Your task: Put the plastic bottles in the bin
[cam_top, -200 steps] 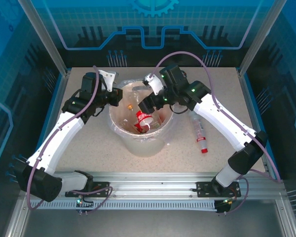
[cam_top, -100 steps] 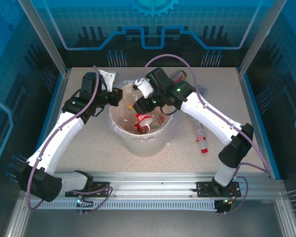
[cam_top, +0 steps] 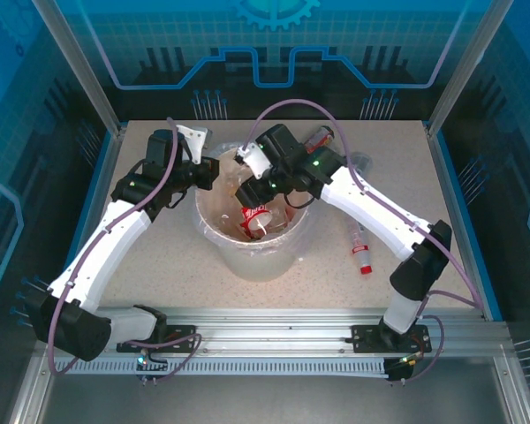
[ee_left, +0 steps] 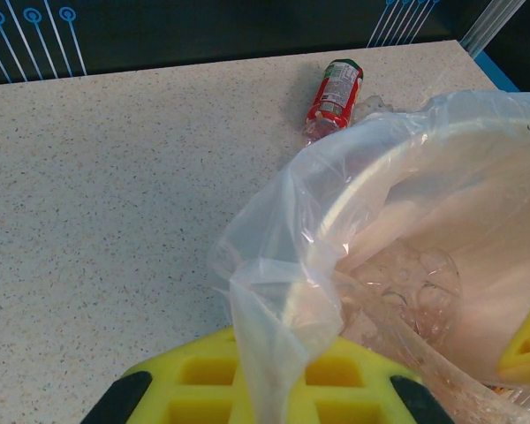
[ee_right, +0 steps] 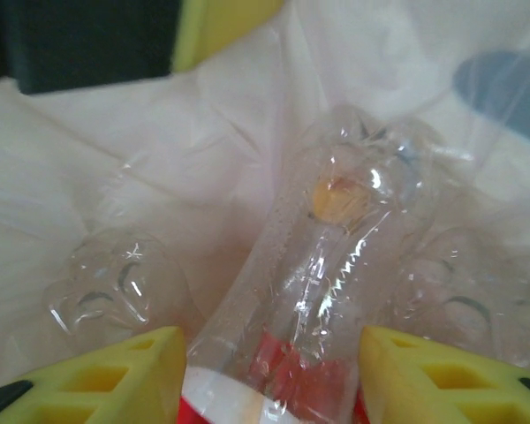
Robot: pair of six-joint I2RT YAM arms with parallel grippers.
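Observation:
The cream bin (cam_top: 247, 252) stands mid-table with a clear bag liner (ee_left: 274, 265). My left gripper (cam_top: 209, 172) (ee_left: 278, 358) is at the bin's left rim, shut on a fold of the liner. Over the bin's mouth, my right gripper (cam_top: 246, 187) (ee_right: 269, 344) is closing on a clear bottle (ee_right: 322, 265) with a red and white label, its orange cap pointing away. A red-labelled bottle (cam_top: 258, 215) and clear ones (ee_right: 115, 283) lie inside the bin. On the table lie a clear red-capped bottle (cam_top: 359, 240) and a red-labelled, green-capped bottle (cam_top: 321, 135) (ee_left: 334, 88).
A crumpled clear plastic piece (cam_top: 362, 163) lies on the table right of the right forearm. Blue enclosure walls and posts ring the speckled table (cam_top: 159, 256). The tabletop left of the bin and in front of it is bare.
My right gripper has moved left and further over the bin, uncovering the red-labelled bottle at the back. The left gripper has stayed on the liner.

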